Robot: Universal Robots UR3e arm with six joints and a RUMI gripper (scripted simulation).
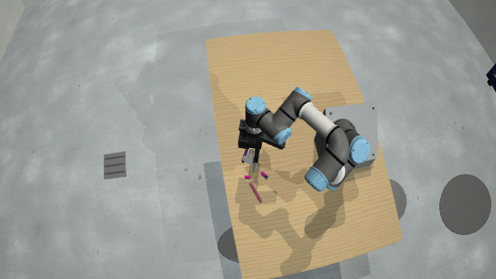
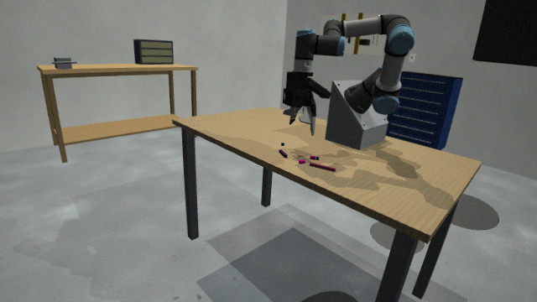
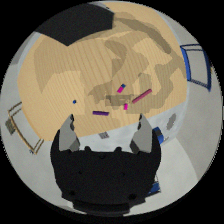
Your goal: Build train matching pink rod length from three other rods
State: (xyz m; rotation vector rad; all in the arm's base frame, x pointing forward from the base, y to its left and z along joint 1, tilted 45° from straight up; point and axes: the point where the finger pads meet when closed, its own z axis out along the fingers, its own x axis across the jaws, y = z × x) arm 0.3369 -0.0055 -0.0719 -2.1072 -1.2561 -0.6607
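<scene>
The pink rod [image 1: 256, 193] [image 2: 322, 167] [image 3: 142, 96] lies flat. A magenta rod [image 1: 247, 177] [image 2: 302, 161] [image 3: 126, 106] lies near one of its ends. Another magenta rod [image 1: 263, 173] [image 2: 313, 158] [image 3: 120, 90] lies in line with a blue rod [image 1: 266, 177] [image 2: 317, 158] [image 3: 123, 85], ends touching or nearly so. The purple rod [image 1: 245, 152] [image 2: 283, 153] [image 3: 101, 113] lies apart, partly covered by a finger in the top view. A second blue rod [image 2: 283, 144] [image 3: 74, 101] lies alone, hidden in the top view. My gripper [image 1: 249, 165] [image 2: 302, 128] [image 3: 106, 114] is open and empty, above the table.
The rods lie on the wooden table [image 1: 279, 58] [image 2: 226, 130] [image 3: 55, 100], close to its long edge opposite the arm's grey base [image 1: 366, 116] [image 2: 348, 126]. The arm's shadows fall across the pink rod and the table around it.
</scene>
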